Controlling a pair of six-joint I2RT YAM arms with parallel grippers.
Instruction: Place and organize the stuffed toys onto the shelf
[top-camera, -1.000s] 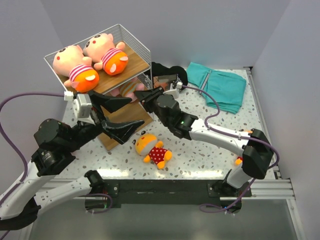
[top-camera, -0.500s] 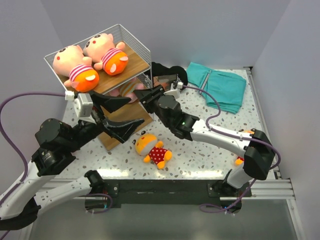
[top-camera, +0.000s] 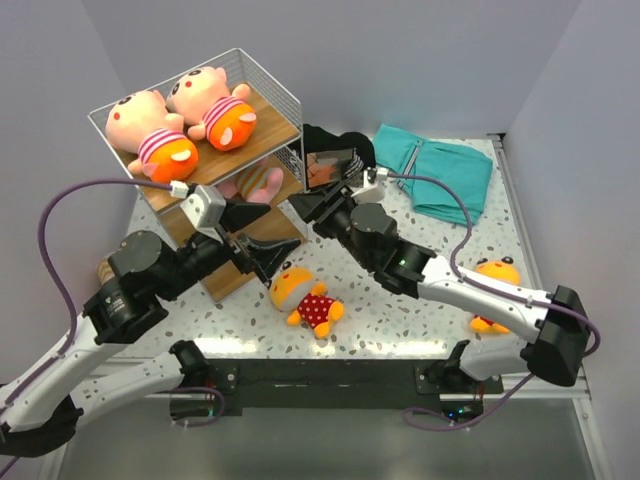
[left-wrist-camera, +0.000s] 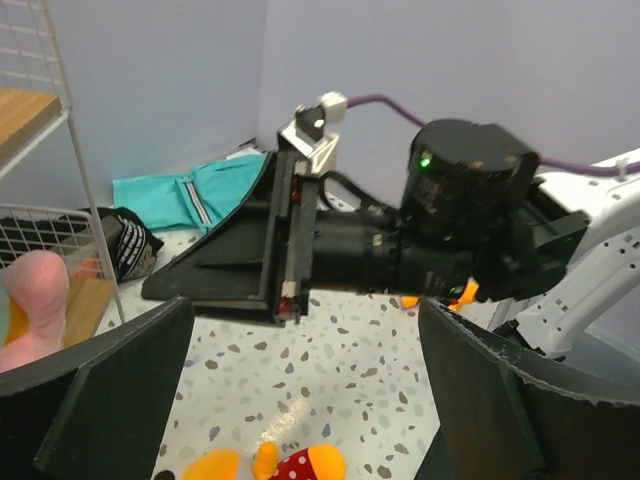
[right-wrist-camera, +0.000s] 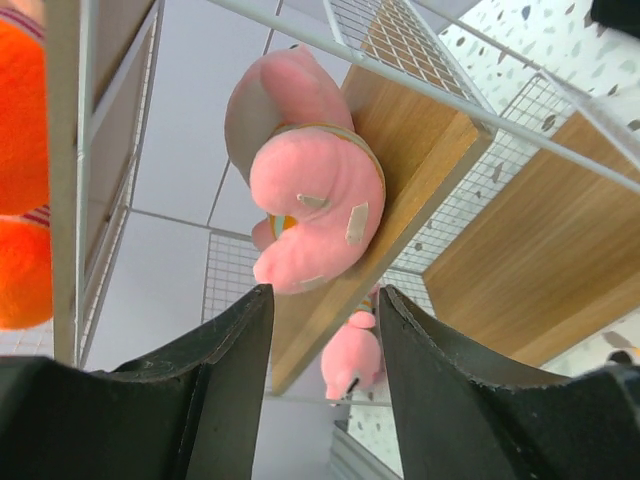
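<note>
The shelf (top-camera: 280, 126) stands at the far left. Two pink stuffed toys (top-camera: 150, 135) (top-camera: 215, 105) in striped tops and orange shorts lie on its top board. A third pink toy (top-camera: 252, 184) lies on the middle board; the right wrist view shows it (right-wrist-camera: 305, 190) with another pink toy (right-wrist-camera: 355, 352) on the table beyond the shelf. A yellow-headed toy in a red polka-dot outfit (top-camera: 305, 298) lies on the table in front of the shelf. My left gripper (top-camera: 262, 232) is open and empty well above it. My right gripper (top-camera: 310, 205) is open and empty, facing the shelf's right side.
An orange toy (top-camera: 492, 278) lies at the right, partly behind my right forearm. A folded teal cloth (top-camera: 440, 170) and a black bundle (top-camera: 335, 150) lie at the back. The two grippers are close together beside the shelf. Grey walls enclose the table.
My right gripper has backed away from the middle board toward the right. My left arm has come down a little. The orange toy at the right has come into view.
</note>
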